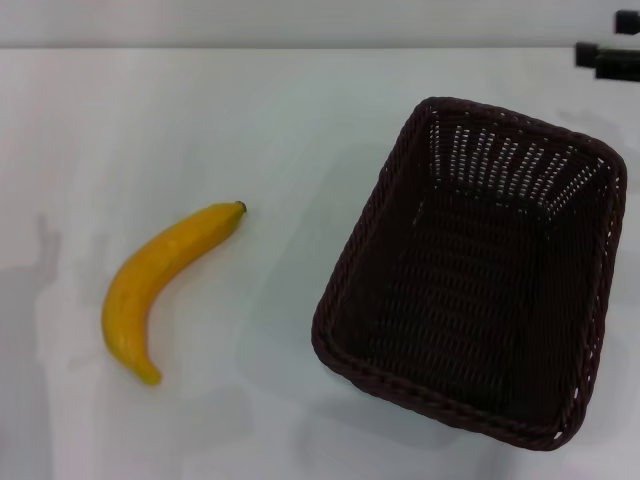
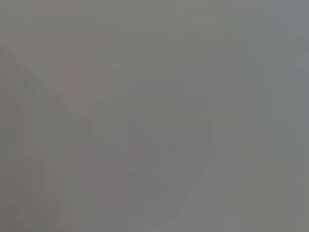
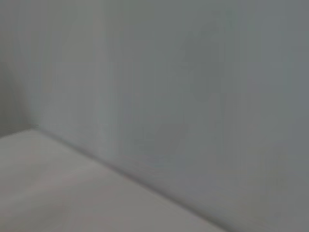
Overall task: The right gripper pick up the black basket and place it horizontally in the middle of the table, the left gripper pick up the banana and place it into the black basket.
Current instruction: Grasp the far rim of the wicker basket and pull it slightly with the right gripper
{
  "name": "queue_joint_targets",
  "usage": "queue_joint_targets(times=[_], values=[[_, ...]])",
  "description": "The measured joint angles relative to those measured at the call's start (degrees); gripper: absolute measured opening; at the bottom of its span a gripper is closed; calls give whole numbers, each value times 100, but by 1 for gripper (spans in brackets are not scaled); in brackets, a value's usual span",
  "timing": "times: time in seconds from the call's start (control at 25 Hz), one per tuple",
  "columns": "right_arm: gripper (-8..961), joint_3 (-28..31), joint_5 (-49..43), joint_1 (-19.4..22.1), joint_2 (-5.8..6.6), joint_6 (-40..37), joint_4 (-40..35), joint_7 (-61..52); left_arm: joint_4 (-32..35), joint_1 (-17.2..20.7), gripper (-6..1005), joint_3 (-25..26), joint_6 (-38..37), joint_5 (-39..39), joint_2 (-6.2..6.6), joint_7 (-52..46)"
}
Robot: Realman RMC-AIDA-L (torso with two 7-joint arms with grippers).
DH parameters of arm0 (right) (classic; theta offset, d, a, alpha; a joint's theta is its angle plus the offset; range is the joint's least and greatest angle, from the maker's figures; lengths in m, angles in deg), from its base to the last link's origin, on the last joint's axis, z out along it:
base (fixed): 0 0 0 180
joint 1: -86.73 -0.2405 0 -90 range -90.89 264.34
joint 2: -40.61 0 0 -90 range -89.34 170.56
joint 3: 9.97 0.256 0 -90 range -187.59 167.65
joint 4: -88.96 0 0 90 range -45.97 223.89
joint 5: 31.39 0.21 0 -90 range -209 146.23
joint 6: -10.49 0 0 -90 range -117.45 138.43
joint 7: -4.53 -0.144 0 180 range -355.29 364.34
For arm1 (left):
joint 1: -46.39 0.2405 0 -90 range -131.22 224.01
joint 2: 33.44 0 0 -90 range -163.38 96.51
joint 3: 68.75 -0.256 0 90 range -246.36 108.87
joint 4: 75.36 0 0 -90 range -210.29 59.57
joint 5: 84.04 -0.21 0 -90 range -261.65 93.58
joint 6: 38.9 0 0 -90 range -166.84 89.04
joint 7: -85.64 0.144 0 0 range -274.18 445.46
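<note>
The black basket (image 1: pixel 480 275) sits on the white bench (image 1: pixel 150 110) toward the robot's right side, turned at a slant, with nothing inside it. The banana (image 1: pixel 165 285) lies well apart from it on the left side, flat on the bench, its dark stem tip pointing toward the far edge. Neither robot hand shows clearly: a bit of black gear peeks in at the far right corner of the head view, and the left wrist view shows only plain grey and the right one just a pale surface meeting a grey wall, so it cannot be told if the hands are apart or together. The first job looks to be fetching the basket. To do it well, the right hand should come down over the braided rim on a near side, pinch the rim firmly, lift a little, then turn the basket straight and set it down in the middle without bumping the banana.
</note>
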Motion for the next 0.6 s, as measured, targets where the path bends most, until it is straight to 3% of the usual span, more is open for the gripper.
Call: queue_joint_targets(times=[0.32,0.6], values=[[738,0,-828,-390,-14,-756,-349,-317,-12,-2,890,1,8,-10,-4,0],[737,-26,-1538,-763,-139,-837,-436,-434,-2,-2,889,1,3,-18,7,1]])
